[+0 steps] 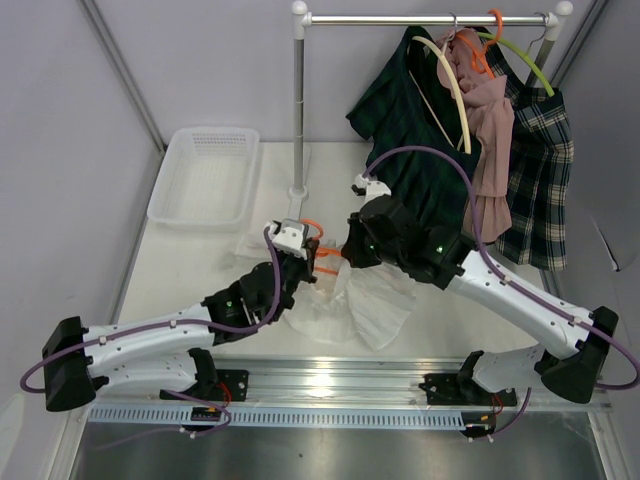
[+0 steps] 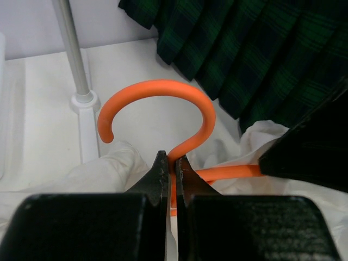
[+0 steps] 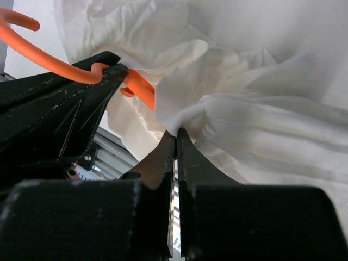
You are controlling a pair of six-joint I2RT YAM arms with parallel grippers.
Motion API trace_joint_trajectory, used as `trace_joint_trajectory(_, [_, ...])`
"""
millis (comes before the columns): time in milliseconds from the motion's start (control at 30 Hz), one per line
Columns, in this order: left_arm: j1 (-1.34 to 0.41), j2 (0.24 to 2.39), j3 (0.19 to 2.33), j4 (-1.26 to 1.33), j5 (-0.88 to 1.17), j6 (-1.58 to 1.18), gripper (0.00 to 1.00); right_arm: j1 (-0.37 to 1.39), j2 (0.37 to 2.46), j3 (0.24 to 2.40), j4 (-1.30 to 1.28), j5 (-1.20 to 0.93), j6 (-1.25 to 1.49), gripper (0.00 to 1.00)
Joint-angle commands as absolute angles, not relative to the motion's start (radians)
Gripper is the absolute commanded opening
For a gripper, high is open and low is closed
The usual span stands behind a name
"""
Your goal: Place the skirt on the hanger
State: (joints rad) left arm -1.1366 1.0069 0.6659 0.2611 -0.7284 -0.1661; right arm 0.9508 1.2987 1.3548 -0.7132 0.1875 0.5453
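white skirt crumpled on tabletop | left tool pinching orange hanger neck, hook clear only on left wrist view | right tool nipping white skirt's bunched edge

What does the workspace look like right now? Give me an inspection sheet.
Surface: white table, partly covered by cloth.
Job's things: white skirt bunched between the arms; orange hanger held above the table, hook free.
Clutter: white basket, far left.
Grippers: left gripper shut on the hanger's neck; right gripper shut on skirt fabric.
Cables: purple cables loop along both arms; the right one arcs in front of the hung clothes.
Surroundings: rail behind, holding dark green skirt, pink garment, plaid skirt.
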Motion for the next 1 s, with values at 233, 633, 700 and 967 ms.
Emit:
trace_joint_trajectory(233, [-1.069,1.026,0.851,0.149,-0.387,-0.25,0.0,0.974,1.269,1.37,-0.657,0.17,0.497,0.0])
trace_joint_trajectory(633, [-0.942,1.005,0.9,0.084,-0.008,-0.304,0.0,0.979,1.091,1.197,-0.532,0.092,0.379,0.15])
trace_joint_trajectory(700, [-0.939,1.009,0.907,0.09,0.032,-0.308,0.0,0.98,1.075,1.192,-0.525,0.074,0.365,0.2])
trace_joint_trajectory(967, [-0.914,1.012,0.925,0.083,0.058,-0.321,0.0,0.989,1.0,1.163,-0.526,0.069,0.313,0.52])
